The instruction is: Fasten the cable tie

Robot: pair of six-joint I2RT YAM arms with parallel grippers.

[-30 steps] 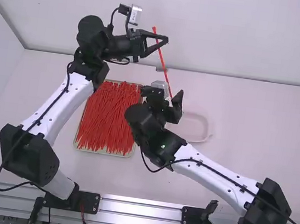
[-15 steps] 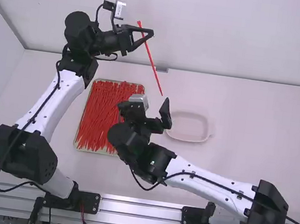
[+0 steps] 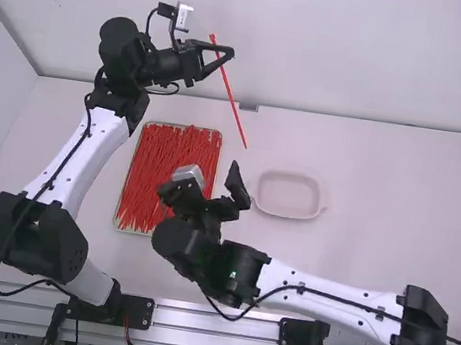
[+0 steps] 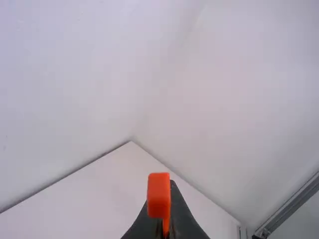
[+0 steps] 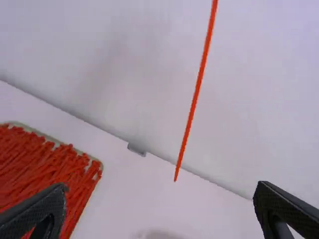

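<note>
My left gripper point(image 3: 221, 53) is raised high above the table's far side and is shut on the head end of a red cable tie point(image 3: 230, 94), which hangs straight down to the right with its tip free. In the left wrist view the tie's orange head point(image 4: 159, 194) sits clamped between the fingers. My right gripper point(image 3: 215, 189) stands open below the tie's tip, near the tray, apart from the tie. From the right wrist view the tie point(image 5: 195, 97) hangs in the air ahead between the wide-spread fingers.
A flat tray point(image 3: 120, 224) holds a heap of several red cable ties point(image 3: 164, 177) left of the middle. A clear shallow dish point(image 3: 289, 194) lies right of the right gripper. The table right of the dish is bare.
The left gripper has swung left and a little up with the tie. The right gripper has let go of the tie's lower end and drawn back toward the camera and left.
</note>
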